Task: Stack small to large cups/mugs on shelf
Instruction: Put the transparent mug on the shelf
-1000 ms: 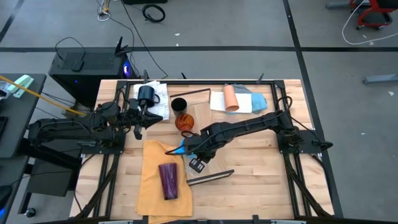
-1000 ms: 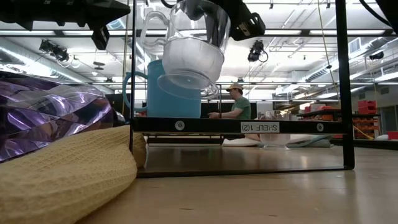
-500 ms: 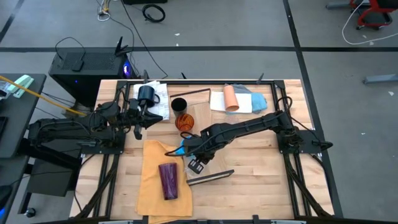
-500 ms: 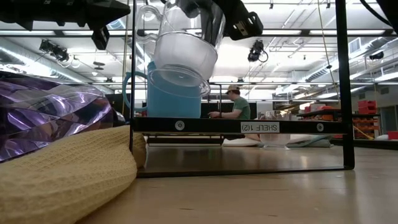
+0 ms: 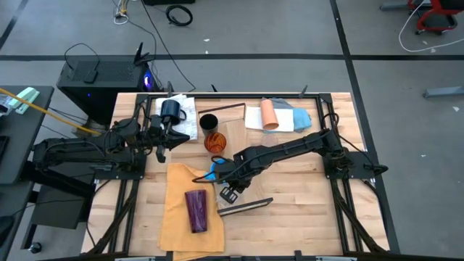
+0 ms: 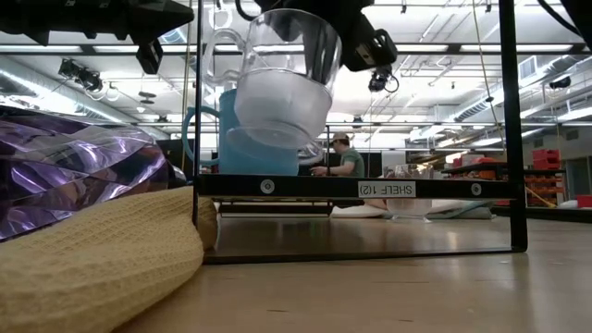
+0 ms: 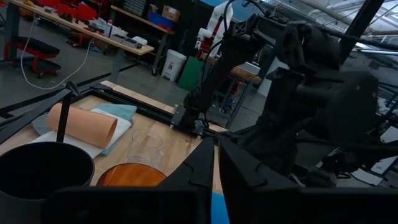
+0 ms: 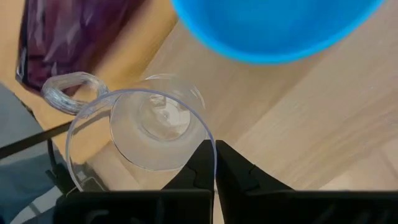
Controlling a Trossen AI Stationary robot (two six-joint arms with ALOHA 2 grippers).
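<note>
My right gripper [image 5: 222, 174] hangs over the middle of the table, shut on a clear mug [image 6: 287, 83]. Just behind and below the clear mug, a bright blue mug [image 6: 242, 139] stands upright on the shelf [image 6: 387, 189]. Farther back stand an orange tumbler [image 5: 214, 142], a black cup [image 5: 208, 121] and a dark navy mug [image 5: 172, 110], the navy mug on a white cloth. A peach cup [image 5: 269, 114] lies on folded cloths. A purple tumbler [image 5: 196, 210] lies on the mustard cloth. My left gripper [image 5: 164, 139] waits shut and empty beside the navy mug. My right gripper pinches the clear mug's rim [image 8: 210, 140], on the side opposite its handle [image 8: 65, 90], with one finger inside the mug and one outside. The fingers come from above, pointing steeply down. The mug hangs tilted below them, close beside the blue mug [image 8: 273, 25]; I cannot tell whether the two touch.
The shelf's upright dark bars [image 6: 509, 120] frame the space around the blue mug. The mustard cloth [image 5: 190, 217] covers the near left of the table. A dark bar [image 5: 245, 206] lies near the right gripper. Bare wood lies to the near right.
The clear mug in my right gripper has swayed, changed its tilt and sunk a little beside the blue mug. The gripper stays shut on its rim.
</note>
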